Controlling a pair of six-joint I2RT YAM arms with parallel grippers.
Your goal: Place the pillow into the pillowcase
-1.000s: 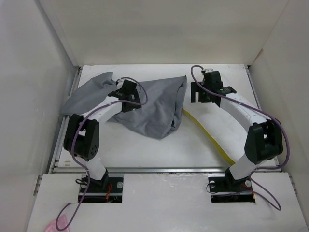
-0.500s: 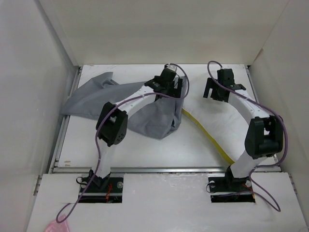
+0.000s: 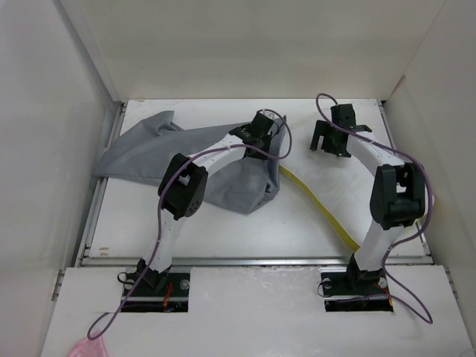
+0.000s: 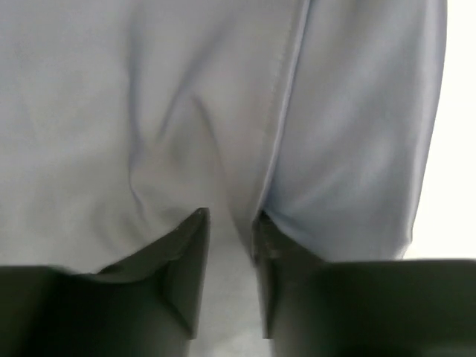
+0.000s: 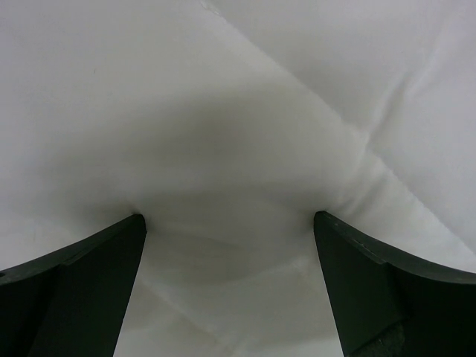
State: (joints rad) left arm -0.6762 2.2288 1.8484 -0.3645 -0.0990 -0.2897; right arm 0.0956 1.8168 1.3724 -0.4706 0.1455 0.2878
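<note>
Your left gripper (image 4: 230, 216) swung from the middle of the pillowcase (image 3: 145, 149) to its right-hand edge within the last second. Its jaws, wide apart then, drew in on a fold of grey cloth beside the seam (image 4: 286, 111). That looked like a hold on the opening, ready to lift. The pillow (image 3: 327, 178) lay flat to the right, apparently not yet inside, with its yellow piping (image 3: 320, 204) showing. Your right gripper (image 5: 229, 217) shifted sideways and down and stayed spread wide over the white cushion, holding nothing.
</note>
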